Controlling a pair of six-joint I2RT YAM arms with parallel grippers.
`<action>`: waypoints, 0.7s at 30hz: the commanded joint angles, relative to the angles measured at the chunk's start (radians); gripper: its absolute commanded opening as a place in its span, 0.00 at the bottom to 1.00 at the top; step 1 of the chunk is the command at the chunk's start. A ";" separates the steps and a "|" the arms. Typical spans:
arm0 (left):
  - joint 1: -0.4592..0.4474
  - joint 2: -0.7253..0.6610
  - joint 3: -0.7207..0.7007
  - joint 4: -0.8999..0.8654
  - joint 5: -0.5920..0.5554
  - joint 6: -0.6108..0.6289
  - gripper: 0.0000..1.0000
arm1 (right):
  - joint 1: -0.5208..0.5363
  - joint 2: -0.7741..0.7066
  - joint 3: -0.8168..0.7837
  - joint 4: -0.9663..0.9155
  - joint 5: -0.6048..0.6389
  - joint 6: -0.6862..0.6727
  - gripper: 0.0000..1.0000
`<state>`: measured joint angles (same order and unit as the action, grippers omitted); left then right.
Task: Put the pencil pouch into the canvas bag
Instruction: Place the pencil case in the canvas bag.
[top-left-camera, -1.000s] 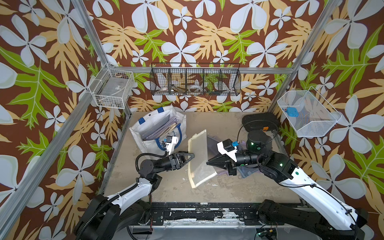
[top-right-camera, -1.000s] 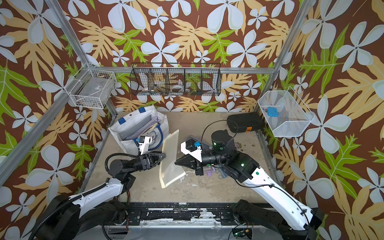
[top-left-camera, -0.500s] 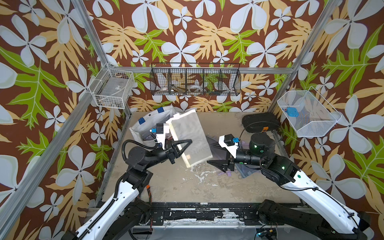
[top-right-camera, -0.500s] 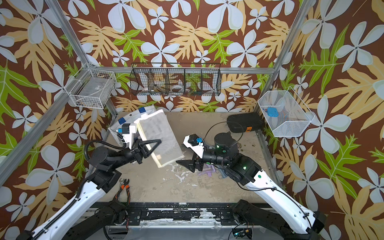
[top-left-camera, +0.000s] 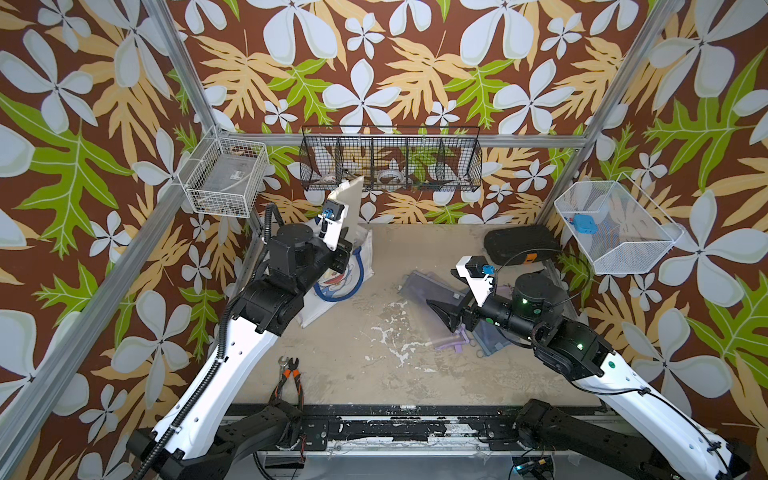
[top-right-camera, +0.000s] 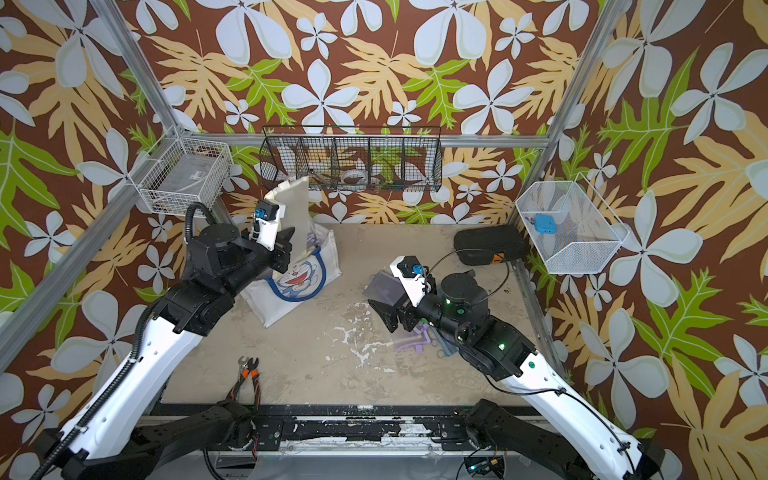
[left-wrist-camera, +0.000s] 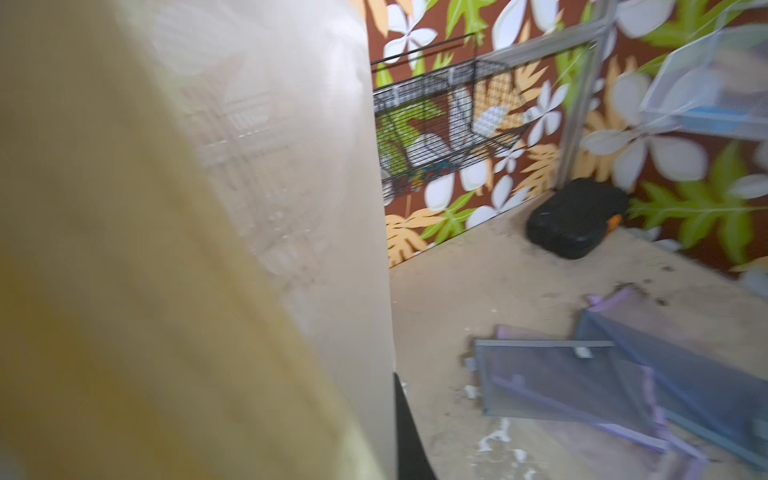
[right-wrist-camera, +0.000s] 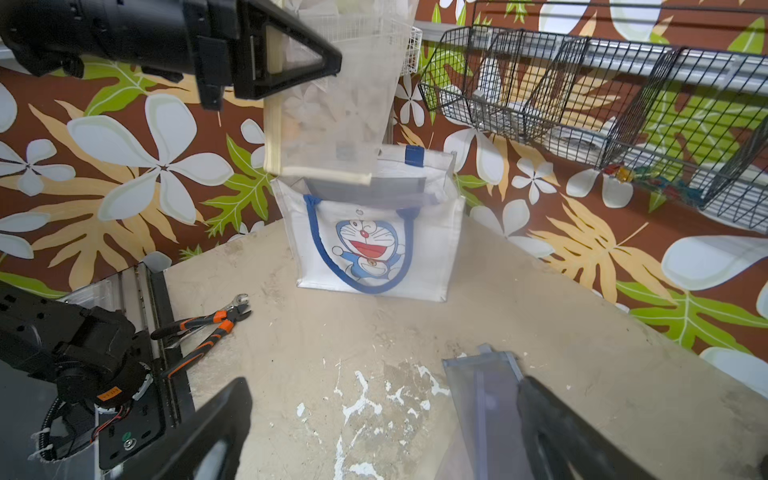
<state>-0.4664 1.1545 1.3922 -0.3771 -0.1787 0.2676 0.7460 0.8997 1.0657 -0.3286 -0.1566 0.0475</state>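
Note:
The pencil pouch (right-wrist-camera: 332, 104) is a see-through cream mesh pouch with a yellow edge. It hangs upright from my left gripper (right-wrist-camera: 332, 62), which is shut on its side edge. Its lower edge sits just over the open mouth of the canvas bag (right-wrist-camera: 428, 257), a white tote with blue handles and a blue cat face. Both top views show the pencil pouch (top-left-camera: 353, 199) (top-right-camera: 296, 199) above the canvas bag (top-left-camera: 320, 311) (top-right-camera: 274, 307) at the back left. The pouch (left-wrist-camera: 249, 208) fills most of the left wrist view. My right gripper (right-wrist-camera: 382, 432) (top-left-camera: 446, 318) is open and empty, high over the table.
Purple and blue mesh pouches (top-left-camera: 432, 286) (right-wrist-camera: 482, 399) lie under my right gripper. Orange-handled pliers (top-left-camera: 289, 374) lie near the front edge. A black case (top-left-camera: 519, 245) sits at the back right. Wire baskets (top-left-camera: 390, 162) (top-left-camera: 611, 228) (top-left-camera: 226, 183) hang on the walls.
The right gripper opened and let go of the pouch, then drew back. The left gripper shut on the pouch, lifted it and carried it back-left to above the bag.

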 joint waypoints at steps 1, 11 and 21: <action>0.005 0.039 -0.004 -0.005 -0.262 0.216 0.00 | -0.005 -0.014 -0.004 -0.005 0.045 0.013 1.00; 0.065 0.144 -0.095 0.131 -0.271 0.398 0.00 | -0.021 -0.064 -0.019 0.000 0.040 -0.008 0.99; 0.095 0.171 -0.169 0.145 -0.181 0.427 0.00 | -0.037 -0.065 0.020 -0.014 0.022 -0.042 0.98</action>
<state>-0.3824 1.3254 1.2236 -0.2489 -0.3882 0.6903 0.7124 0.8307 1.0779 -0.3450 -0.1314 0.0238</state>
